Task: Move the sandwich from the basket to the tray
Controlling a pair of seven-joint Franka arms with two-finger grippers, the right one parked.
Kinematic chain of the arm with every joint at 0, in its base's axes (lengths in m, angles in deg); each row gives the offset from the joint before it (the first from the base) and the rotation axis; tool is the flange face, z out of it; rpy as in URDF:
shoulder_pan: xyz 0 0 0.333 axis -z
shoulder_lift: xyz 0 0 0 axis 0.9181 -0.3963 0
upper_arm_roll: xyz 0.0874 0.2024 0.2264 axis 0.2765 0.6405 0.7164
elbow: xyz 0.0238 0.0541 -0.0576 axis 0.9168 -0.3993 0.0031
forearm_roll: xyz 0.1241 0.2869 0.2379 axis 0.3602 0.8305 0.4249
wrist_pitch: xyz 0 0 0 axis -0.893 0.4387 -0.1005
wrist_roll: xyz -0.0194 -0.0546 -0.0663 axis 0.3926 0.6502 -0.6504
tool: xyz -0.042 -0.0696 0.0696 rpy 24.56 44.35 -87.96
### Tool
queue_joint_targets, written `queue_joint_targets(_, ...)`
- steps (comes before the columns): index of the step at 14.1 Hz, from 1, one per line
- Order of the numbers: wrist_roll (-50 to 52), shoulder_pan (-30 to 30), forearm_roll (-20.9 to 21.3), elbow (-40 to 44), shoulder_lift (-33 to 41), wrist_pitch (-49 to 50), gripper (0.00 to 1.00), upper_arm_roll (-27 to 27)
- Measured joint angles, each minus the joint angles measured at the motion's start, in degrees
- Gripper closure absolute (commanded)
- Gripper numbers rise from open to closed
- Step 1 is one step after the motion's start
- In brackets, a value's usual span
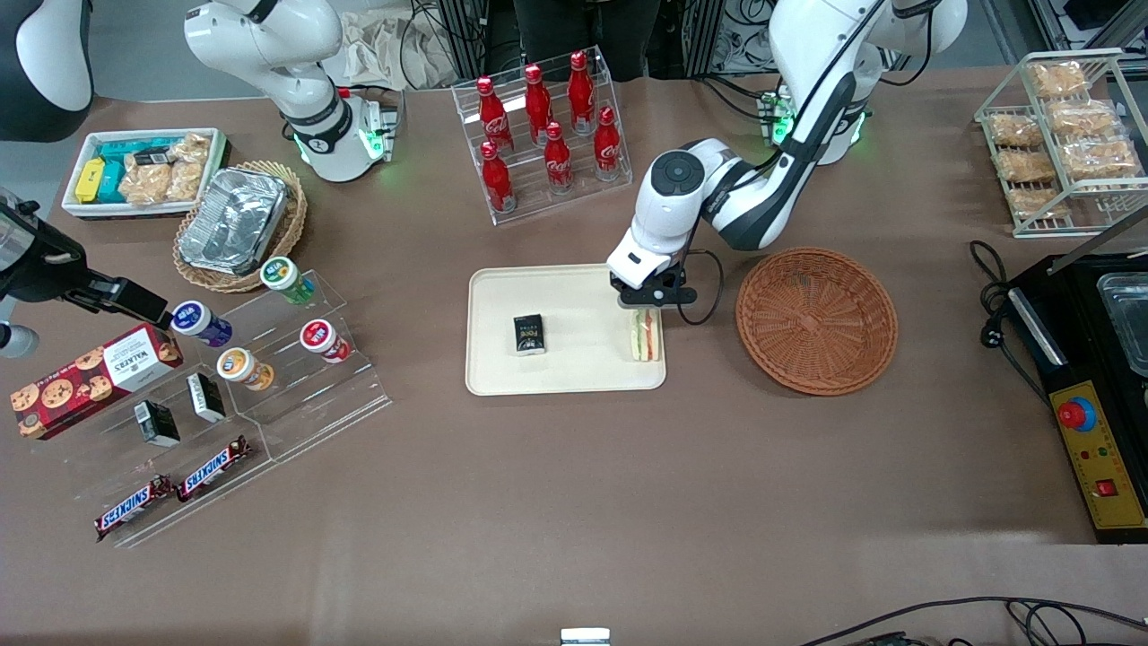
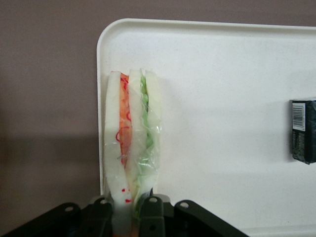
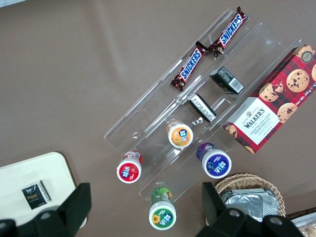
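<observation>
Sandwich (image 2: pixel 131 143) stands on edge on the tray (image 2: pixel 222 123), right along the rim nearest the basket (image 1: pixel 816 320), bread slices upright w/ orange-red and green filling between, wrapped in clear film. Gripper (image 1: pixel 647 303) sits at its end farther from the front camera, fingers (image 2: pixel 150 210) closed narrow on that tip, so the wedge is in its hold. Basket is empty, just beside the tray toward the working arm's end of the counter (image 1: pixel 574 502).

Step in hand looks like release. To do it well: confirm the bottom edge rests on the tray, open slowly and evenly so neither finger drags the film, then lift straight up. It's close to the rim, so any sideways nudge could tip it out. Small black packet (image 1: pixel 529 334) lies mid-tray, well apart, no obstacle.
</observation>
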Motion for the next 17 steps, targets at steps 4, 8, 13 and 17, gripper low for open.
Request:
queue_joint_targets(4,0.05,0.00,0.82,0.18,-1.01,-1.42,0.00,0.17)
queue_joint_targets(8,0.06,-0.36,0.84,1.34,-0.80,-2.03,0.00,0.59)
queue_joint_targets(13,0.06,-2.78,0.87,8.52,6.15,11.46,0.00,1.15)
queue_joint_targets(17,-0.30,-8.59,0.87,11.90,14.19,23.08,0.00,1.22)
